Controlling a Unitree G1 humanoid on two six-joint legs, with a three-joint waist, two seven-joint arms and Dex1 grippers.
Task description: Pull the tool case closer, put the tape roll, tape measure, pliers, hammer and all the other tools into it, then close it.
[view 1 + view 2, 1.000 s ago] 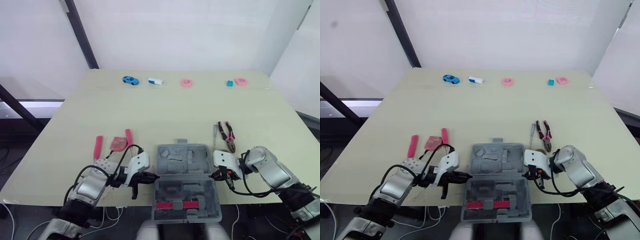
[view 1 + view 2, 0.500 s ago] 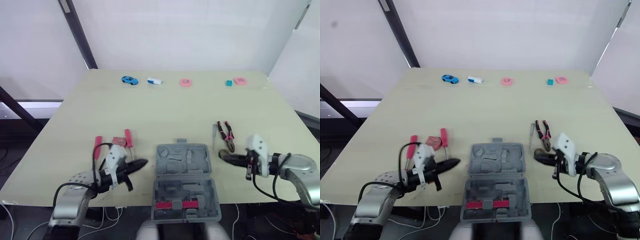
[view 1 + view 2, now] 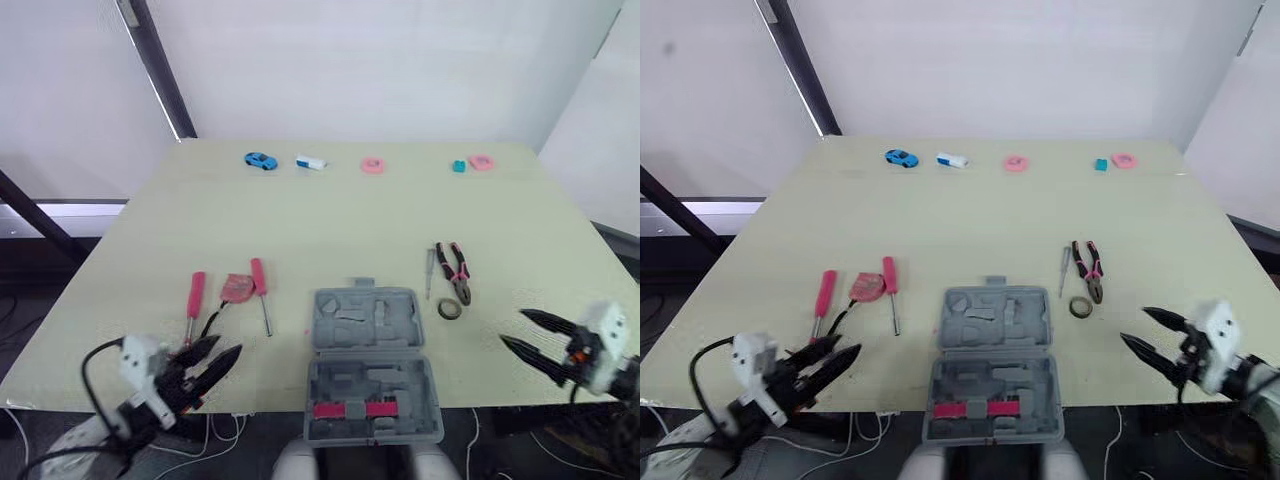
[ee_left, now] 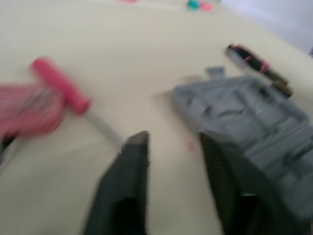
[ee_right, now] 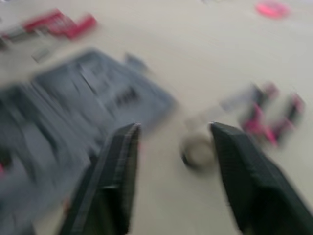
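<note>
Now, from the head camera, the open tool case (image 3: 372, 365) lies at the bench's (image 3: 330, 220) near edge, between the left hand (image 3: 226, 347) and right hand (image 3: 512, 327). Both hands are spread open and apart from it. Two red screwdrivers (image 3: 196, 295) flank the tape measure (image 3: 238, 288) to its left; the pliers (image 3: 456, 270) and tape roll (image 3: 450, 310) lie to its right. From the left wrist, one screwdriver lies beyond the fingers, with the case behind one finger. From the right wrist, the tape roll shows between the fingers, the pliers beyond it.

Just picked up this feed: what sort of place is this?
Probably a lab or test room: a plain table before bare white walls, with a case, pliers and a toy car laid out as if staged.
</note>
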